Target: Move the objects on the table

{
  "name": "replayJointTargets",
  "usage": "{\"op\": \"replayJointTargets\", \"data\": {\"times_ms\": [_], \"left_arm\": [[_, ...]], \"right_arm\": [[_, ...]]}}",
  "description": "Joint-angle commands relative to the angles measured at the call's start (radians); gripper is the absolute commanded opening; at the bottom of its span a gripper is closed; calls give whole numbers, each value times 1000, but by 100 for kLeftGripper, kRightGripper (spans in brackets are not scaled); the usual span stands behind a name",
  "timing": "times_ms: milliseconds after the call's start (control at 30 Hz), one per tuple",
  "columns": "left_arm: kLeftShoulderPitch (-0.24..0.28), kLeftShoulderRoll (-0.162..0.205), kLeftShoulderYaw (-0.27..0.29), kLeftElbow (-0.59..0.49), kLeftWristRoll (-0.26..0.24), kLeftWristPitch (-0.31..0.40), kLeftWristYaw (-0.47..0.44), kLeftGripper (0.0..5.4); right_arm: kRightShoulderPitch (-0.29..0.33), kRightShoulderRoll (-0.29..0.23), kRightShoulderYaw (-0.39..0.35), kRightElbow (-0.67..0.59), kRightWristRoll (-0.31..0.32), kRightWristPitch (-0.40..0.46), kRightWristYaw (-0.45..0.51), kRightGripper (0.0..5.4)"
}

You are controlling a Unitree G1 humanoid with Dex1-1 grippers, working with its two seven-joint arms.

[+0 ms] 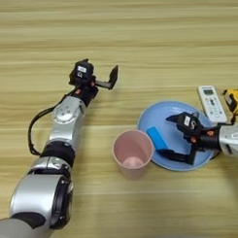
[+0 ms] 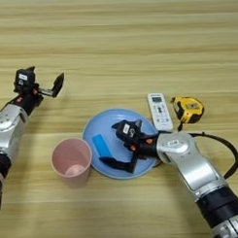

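Blue block point(image 2: 101, 145) lies on plate point(image 2: 140, 121); our right gripper point(image 2: 121, 144) hangs spread wide beside it, empty. We should centre both fingers before closing. Left gripper point(image 1: 101, 78) parked, open.

Light wooden table point(image 2: 137, 37), bearing plate point(image 2: 142, 169), pink cup point(image 2: 71, 162), white remote point(image 2: 160, 111), yellow tape measure point(image 2: 188, 109).

The left arm extended forward along the left side, its left gripper point(image 1: 101, 79) raised at far reach with fingers spread apart and nothing between them, while the right arm bent inward from the lower right, its right gripper point(image 2: 116, 145) pointing left with fingers splayed wide.
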Motion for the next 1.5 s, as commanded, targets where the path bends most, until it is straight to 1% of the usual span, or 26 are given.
{"op": "replayJointTargets", "data": {"times_ms": [33, 233, 400, 667, 900, 1100, 1333, 1500], "left_arm": [[-12, -2, -6, -3, 14, -2, 3, 540], [-12, -2, -6, -2, 14, -3, 2, 540], [-13, -2, -6, 0, 14, -3, 2, 540], [-14, -2, -6, 2, 15, -3, 3, 540], [-14, -2, -6, 3, 15, -4, 2, 540], [-15, -2, -6, 4, 16, -4, 3, 540], [-15, -2, -5, 3, 15, -3, 2, 540], [-16, -3, -6, 3, 16, -2, 3, 540]], "right_arm": [[-3, -5, 15, 6, -29, 1, -4, 539], [-12, 4, 29, 36, -74, -18, -28, 539], [-17, 5, 24, 55, -91, -28, -44, 539], [-22, 1, 3, 63, -87, -36, -58, 539], [-37, -7, -46, 83, -81, -41, -83, 539], [-65, 3, -86, 114, -82, -39, -128, 539], [-63, -1, -80, 104, -70, -47, -101, 539], [-48, -8, -62, 89, -64, -62, -51, 539]]}}
